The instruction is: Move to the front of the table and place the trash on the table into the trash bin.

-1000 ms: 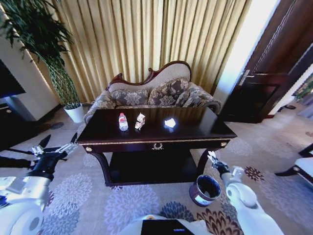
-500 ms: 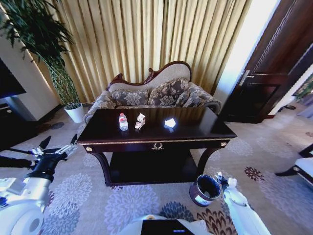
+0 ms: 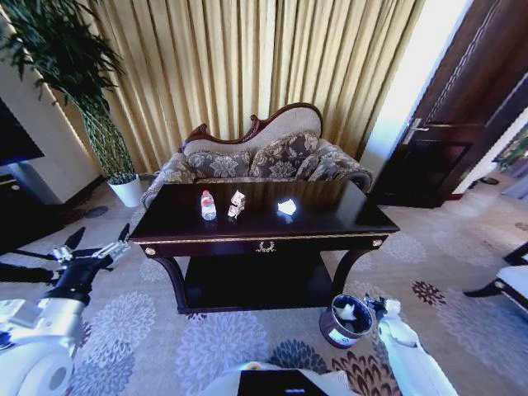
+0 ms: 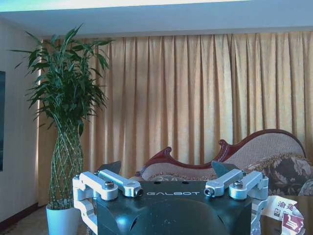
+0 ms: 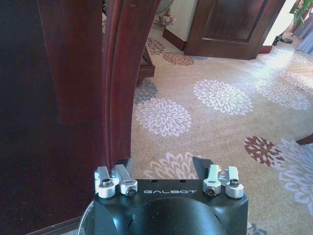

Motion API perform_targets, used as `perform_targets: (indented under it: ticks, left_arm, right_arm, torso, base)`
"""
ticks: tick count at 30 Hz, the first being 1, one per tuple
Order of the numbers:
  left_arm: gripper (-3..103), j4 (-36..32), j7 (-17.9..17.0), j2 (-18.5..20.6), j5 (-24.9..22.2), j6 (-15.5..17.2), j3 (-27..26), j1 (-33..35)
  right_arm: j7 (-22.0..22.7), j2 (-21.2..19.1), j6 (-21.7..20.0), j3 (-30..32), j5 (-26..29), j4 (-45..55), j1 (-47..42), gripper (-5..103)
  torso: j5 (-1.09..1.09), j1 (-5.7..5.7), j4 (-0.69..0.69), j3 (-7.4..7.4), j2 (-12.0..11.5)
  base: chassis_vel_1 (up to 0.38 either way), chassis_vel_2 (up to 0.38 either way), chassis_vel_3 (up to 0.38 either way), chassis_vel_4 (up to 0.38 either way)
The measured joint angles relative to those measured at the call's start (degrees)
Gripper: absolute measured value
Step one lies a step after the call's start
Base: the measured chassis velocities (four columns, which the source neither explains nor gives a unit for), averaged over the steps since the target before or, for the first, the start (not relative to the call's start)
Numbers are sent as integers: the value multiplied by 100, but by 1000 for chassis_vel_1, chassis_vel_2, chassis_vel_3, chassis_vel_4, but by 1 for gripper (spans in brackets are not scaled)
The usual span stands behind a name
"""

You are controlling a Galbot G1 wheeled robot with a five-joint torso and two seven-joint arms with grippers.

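The right tool (image 3: 373,306) is held released beside the round trash bin (image 3: 345,321), where crumpled white paper (image 3: 347,312) is seen; the left tool (image 3: 92,244) is held released, well left of the glossy surface (image 3: 264,221).

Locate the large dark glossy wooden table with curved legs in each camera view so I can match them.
Head view: the table sits centre, in front of the patterned sofa.
Left wrist view: a sliver of its top beyond the left gripper, under the crushed carton.
Right wrist view: its curved leg rises just beyond the right gripper.
Shared landmark: the sofa links head and left wrist views; the dark wooden door links head and right wrist.
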Motion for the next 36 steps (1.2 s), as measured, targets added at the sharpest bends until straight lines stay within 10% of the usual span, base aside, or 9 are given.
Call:
perform_targets:
  ticks: [10, 23, 36]
  left_arm:
    - [100, 0, 0, -1, -4, -25, -25, 17]
    - [100, 0, 0, -5, -11, -32, -6, 10]
    - [100, 1, 0, -26, 6, -67, 38, 13]
  right_arm:
    - [3, -13, -5, 35, 43, 7, -10, 99]
    - [22, -16, -64, 107, 312, 325, -196, 100]
    - [-27, 94, -172, 499, 1281, 3505, -1310, 100]
  torso:
    - [0, 0, 0, 0, 0]
    - [1, 0, 0, 0, 0]
    - [0, 0, 0, 0, 0]
  base:
    - [0, 0, 0, 0]
    - [0, 0, 0, 0]
    - [0, 0, 0, 0]
